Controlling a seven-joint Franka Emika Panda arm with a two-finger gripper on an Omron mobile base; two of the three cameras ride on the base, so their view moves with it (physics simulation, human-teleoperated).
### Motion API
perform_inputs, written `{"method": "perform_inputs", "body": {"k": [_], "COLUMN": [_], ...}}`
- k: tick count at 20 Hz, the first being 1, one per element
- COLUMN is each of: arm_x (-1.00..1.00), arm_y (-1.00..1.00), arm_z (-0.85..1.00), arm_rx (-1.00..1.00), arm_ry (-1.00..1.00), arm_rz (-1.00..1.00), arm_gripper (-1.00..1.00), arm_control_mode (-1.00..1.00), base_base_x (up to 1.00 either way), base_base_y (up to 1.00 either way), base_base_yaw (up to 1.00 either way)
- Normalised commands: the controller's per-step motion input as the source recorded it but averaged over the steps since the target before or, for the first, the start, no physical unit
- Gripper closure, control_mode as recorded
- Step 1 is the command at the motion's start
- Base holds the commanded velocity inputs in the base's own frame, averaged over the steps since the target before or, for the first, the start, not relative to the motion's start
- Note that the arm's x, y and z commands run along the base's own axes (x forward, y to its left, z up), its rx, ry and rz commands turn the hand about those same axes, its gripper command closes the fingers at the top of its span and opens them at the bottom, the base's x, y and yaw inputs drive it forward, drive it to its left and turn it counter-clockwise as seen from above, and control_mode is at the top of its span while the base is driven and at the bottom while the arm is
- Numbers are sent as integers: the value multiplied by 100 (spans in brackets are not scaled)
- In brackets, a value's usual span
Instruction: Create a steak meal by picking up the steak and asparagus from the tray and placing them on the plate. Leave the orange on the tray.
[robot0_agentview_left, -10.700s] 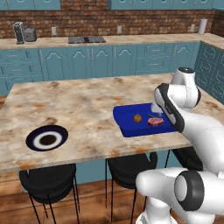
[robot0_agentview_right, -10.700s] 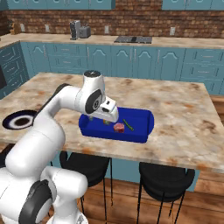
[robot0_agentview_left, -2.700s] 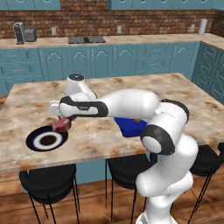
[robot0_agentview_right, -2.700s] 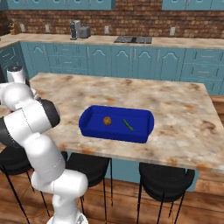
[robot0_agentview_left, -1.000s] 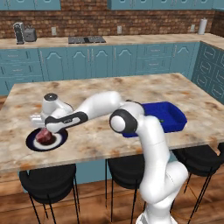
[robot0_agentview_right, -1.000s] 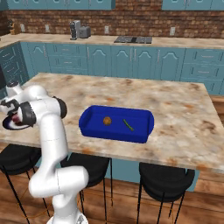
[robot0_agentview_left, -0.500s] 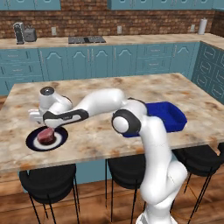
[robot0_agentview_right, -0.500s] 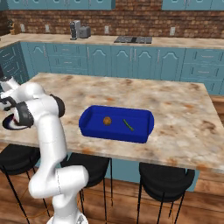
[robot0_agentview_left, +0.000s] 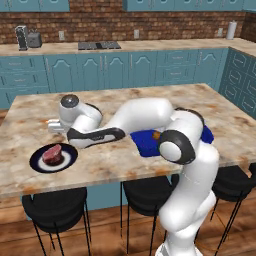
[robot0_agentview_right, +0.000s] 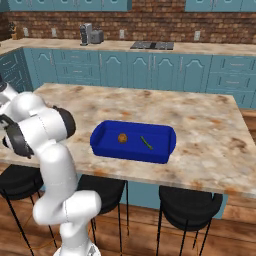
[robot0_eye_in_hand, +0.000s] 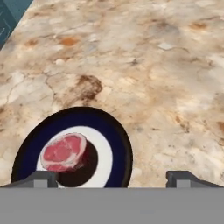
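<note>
Countertop; fingers (robot0_eye_in_hand: 111, 177) wide (empty)

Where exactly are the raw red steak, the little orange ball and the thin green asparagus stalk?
Raw red steak (robot0_eye_in_hand: 64, 152), hand view, middle of the meat.
Little orange ball (robot0_agentview_right: 122, 138), right base view, its centre.
Thin green asparagus stalk (robot0_agentview_right: 146, 143), right base view, mid-stalk.

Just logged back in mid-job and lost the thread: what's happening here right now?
The steak lies on the plate, free of the arm. In the hand view the gripper is open, its tips apart with nothing between them, above the counter beside the plate. The asparagus and the orange lie apart in the tray, so the asparagus has yet to go over.
</note>
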Motion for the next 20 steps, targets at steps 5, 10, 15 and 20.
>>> {"method": "perform_inputs", "body": {"k": [5,10,15,20], "arm_x": [-30,-29,-24,-9], "arm_y": [-100,-100,-100,-100], "arm_z": [44,18,25,30], "arm_rx": [8,0,0,0], "arm_ry": [-12,0,0,0], "arm_rz": [0,0,0,0], "arm_gripper": [-100,-100,-100,-100], "arm_control_mode": [-100,-100,-100,-100], "base_base_x": [0,0,0,0], "base_base_y": [0,0,0,0], "base_base_yaw": [0,0,0,0]}}
